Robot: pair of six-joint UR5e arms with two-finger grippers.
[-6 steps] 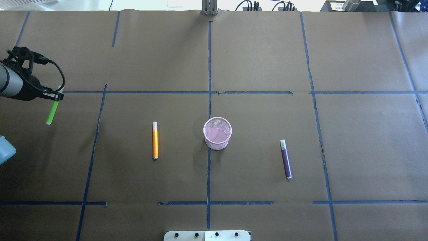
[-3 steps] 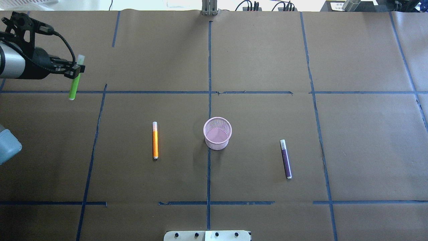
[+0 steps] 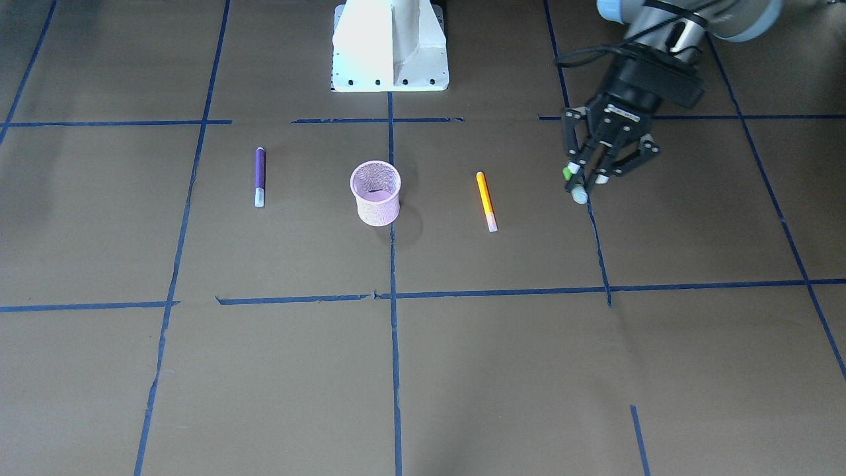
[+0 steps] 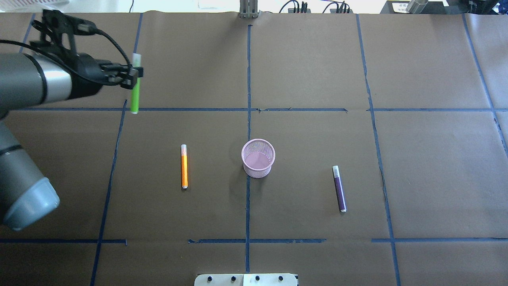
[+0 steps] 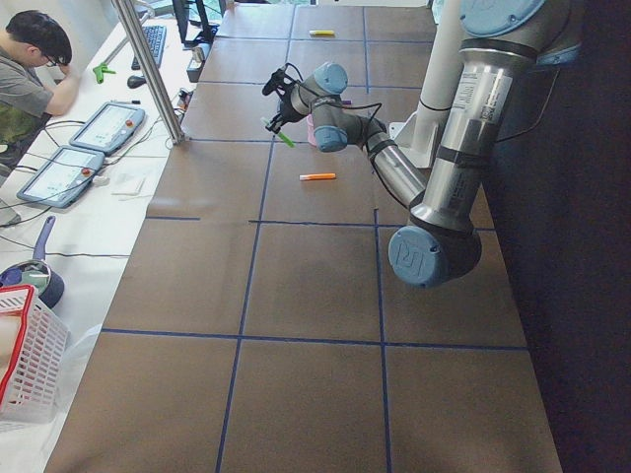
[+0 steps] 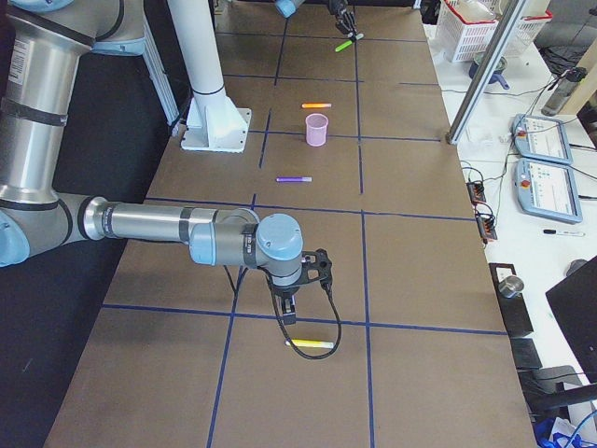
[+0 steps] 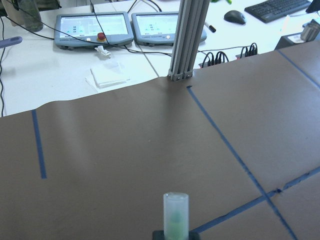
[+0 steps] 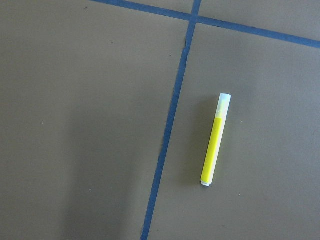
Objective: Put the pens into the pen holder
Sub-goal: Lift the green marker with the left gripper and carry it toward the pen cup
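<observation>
My left gripper (image 4: 136, 74) is shut on the bright green pen (image 4: 135, 95) and holds it above the table's far left part, well left of the pink mesh pen holder (image 4: 258, 157). The pen's pale cap (image 7: 176, 215) shows in the left wrist view. The orange pen (image 4: 184, 167) lies left of the holder and the purple pen (image 4: 339, 189) lies right of it. The holder looks empty. My right gripper (image 6: 285, 313) shows only in the exterior right view, hovering over a yellow pen (image 8: 215, 142); I cannot tell whether it is open or shut.
The robot's white base (image 3: 390, 46) stands at the near edge. A metal post (image 4: 248, 10) and cables stand at the far edge. Blue tape lines divide the brown table cover. An operator (image 5: 35, 59) sits beyond the far side.
My left gripper has carried the green pen to the right and toward the table's far side, coming further into the overhead view. The other pens and the holder have not moved.
</observation>
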